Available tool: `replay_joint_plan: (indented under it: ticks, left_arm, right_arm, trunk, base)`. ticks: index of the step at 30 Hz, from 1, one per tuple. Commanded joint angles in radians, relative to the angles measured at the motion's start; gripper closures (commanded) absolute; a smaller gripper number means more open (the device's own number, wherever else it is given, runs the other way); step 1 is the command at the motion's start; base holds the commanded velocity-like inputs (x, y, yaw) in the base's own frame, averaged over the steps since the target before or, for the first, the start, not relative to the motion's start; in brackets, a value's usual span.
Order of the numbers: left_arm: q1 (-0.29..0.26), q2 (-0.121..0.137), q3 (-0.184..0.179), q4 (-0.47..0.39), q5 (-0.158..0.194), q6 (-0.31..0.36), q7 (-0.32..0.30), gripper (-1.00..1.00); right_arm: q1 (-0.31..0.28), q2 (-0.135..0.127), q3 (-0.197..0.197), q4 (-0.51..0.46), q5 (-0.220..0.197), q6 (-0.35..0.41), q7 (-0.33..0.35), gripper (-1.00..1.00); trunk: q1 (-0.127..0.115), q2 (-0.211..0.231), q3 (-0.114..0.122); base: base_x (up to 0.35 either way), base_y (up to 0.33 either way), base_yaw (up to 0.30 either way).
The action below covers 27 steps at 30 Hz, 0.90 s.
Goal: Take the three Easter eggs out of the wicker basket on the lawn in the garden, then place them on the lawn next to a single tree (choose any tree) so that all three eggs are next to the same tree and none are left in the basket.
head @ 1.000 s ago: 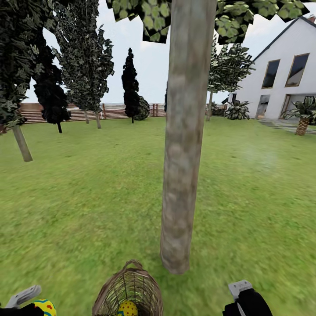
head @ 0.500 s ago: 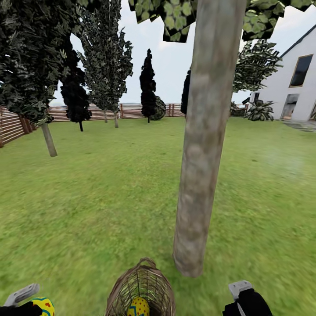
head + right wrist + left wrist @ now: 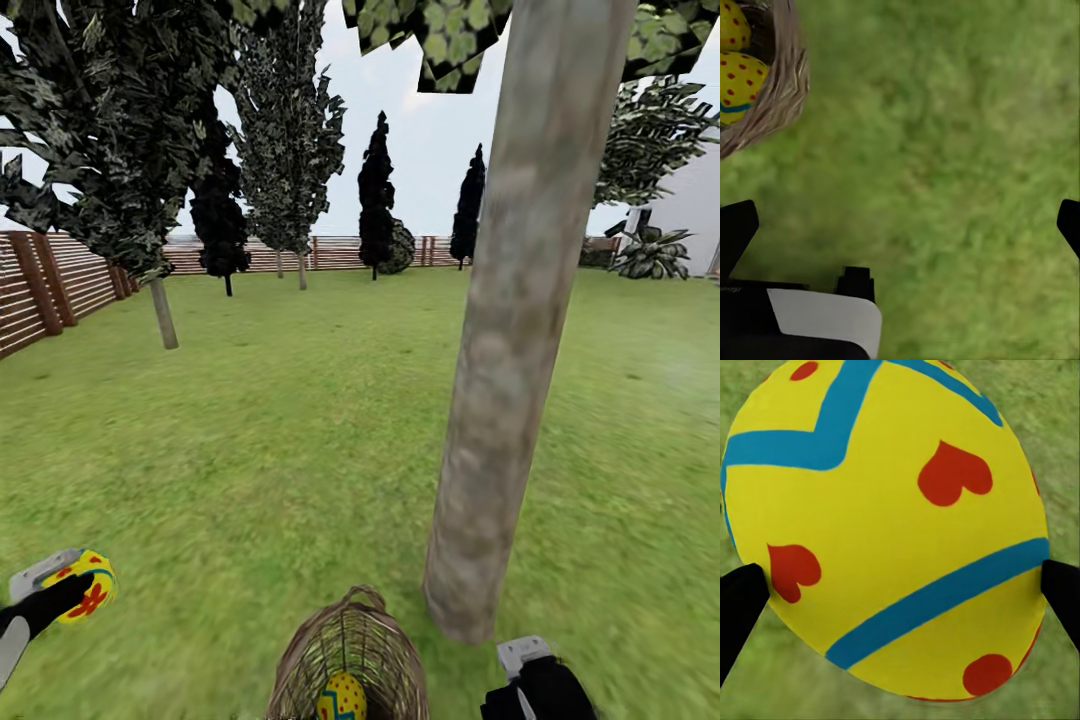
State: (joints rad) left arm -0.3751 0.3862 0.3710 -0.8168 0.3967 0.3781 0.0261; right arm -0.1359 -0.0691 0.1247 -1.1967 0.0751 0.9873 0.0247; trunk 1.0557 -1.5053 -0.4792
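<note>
Left gripper (image 3: 60,592), low at the head view's left edge, clamps a yellow egg (image 3: 82,590). The left wrist view gives the detail: egg (image 3: 889,529) pinched between both dark fingertips (image 3: 739,600), blue zigzag bands, red hearts, grass behind.

Basket (image 3: 350,660) sits on the lawn (image 3: 300,420) just beside the foot of the grey-brown tree trunk (image 3: 520,330), its lower half cut off by the frame. Head view shows one dotted egg (image 3: 342,697) inside. The right wrist view shows two: a dotted egg with a blue band (image 3: 739,86) and another (image 3: 731,26) beside it, both partly cropped.

Right gripper (image 3: 900,225) hovers over bare grass with its fingers spread wide, nothing between them.

Against half a second ago: the camera has swung left, more fence (image 3: 40,290) in sight; the left gripper and its egg sit higher.
</note>
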Motion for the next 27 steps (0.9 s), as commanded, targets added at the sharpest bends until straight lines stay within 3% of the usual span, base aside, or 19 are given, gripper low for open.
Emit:
replay_joint_plan:
  ticks: [1, 2, 4, 6, 9, 20, 24, 27]
  left_arm:
    - [-0.028, 0.001, 0.0, 0.022, 0.011, -0.001, 0.008, 1.0]
    - [-0.052, 0.0, -0.001, 0.042, 0.01, -0.004, 0.01, 1.0]
    - [-0.076, -0.001, -0.004, 0.071, 0.009, -0.012, 0.012, 1.0]
    - [-0.081, 0.0, -0.006, 0.098, 0.007, -0.094, 0.014, 1.0]
    - [-0.082, 0.003, -0.006, 0.124, 0.005, -0.176, 0.016, 1.0]
    - [-0.082, 0.003, -0.005, 0.13, 0.005, -0.235, 0.006, 1.0]
    - [-0.082, 0.003, -0.004, 0.179, 0.006, -0.33, 0.006, 1.0]
    - [-0.082, 0.003, -0.006, 0.185, 0.006, -0.346, 0.006, 1.0]
  right_arm:
    - [-0.001, 0.004, 0.003, -0.001, 0.009, 0.005, 0.002, -1.0]
    - [-0.001, 0.01, 0.008, -0.001, 0.009, 0.005, 0.002, -1.0]
    - [-0.001, 0.029, 0.057, 0.0, 0.009, 0.005, -0.001, -1.0]
    - [-0.001, 0.035, 0.073, 0.001, 0.009, 0.005, -0.002, -1.0]
    - [-0.001, 0.034, 0.076, 0.003, 0.009, 0.005, -0.002, -1.0]
    - [-0.001, 0.028, 0.076, 0.009, 0.009, 0.005, -0.002, -1.0]
    - [-0.001, 0.028, 0.076, 0.009, 0.009, 0.005, -0.002, -1.0]
    - [-0.001, 0.028, 0.076, 0.009, 0.009, 0.005, -0.002, -1.0]
  trunk:
    - [0.0, -0.001, -0.001]
    - [0.0, -0.001, -0.001]
    - [0.0, -0.001, -0.001]
    - [0.0, -0.001, -0.001]
    - [0.0, -0.001, -0.001]
    - [0.0, -0.001, -0.001]
    - [0.0, -0.001, -0.001]
    - [0.0, -0.001, -0.001]
  base:
    - [0.0, 0.0, 0.249]
    - [0.0, 0.0, 0.25]
    - [0.0, 0.0, 0.249]
    - [0.0, 0.0, 0.244]
    - [0.0, 0.0, 0.205]
    - [0.0, 0.0, 0.159]
    - [0.0, 0.0, 0.153]
    - [0.0, 0.0, 0.141]
